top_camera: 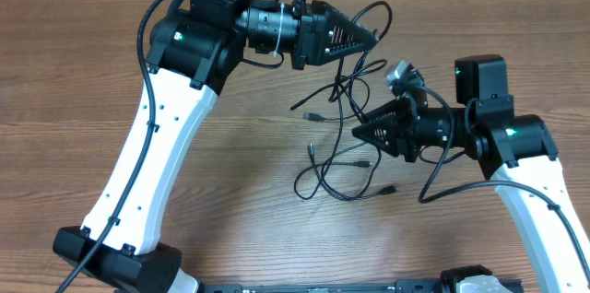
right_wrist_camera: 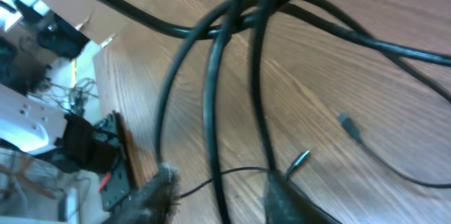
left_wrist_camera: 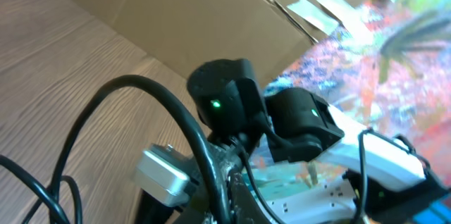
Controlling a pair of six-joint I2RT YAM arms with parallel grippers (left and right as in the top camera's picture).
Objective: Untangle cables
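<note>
Two grippers face each other over a wooden table [top_camera: 230, 201]. The cables [top_camera: 324, 175], thin black cords, lie in loose loops on the table beside and just ahead of the right gripper [top_camera: 358, 133]. From these loops, strands run on past the right gripper to the left gripper [top_camera: 373, 33], which sits near it toward the back of the table. The left gripper is closed, and cords lead away from its tip, so it appears to pinch them. The right gripper's jaws stand apart. In the right wrist view several cords pass between its fingers [right_wrist_camera: 163, 190] and none is clamped. One of the small plug ends [top_camera: 312, 116] lies just ahead of the right gripper's tip.
</note>
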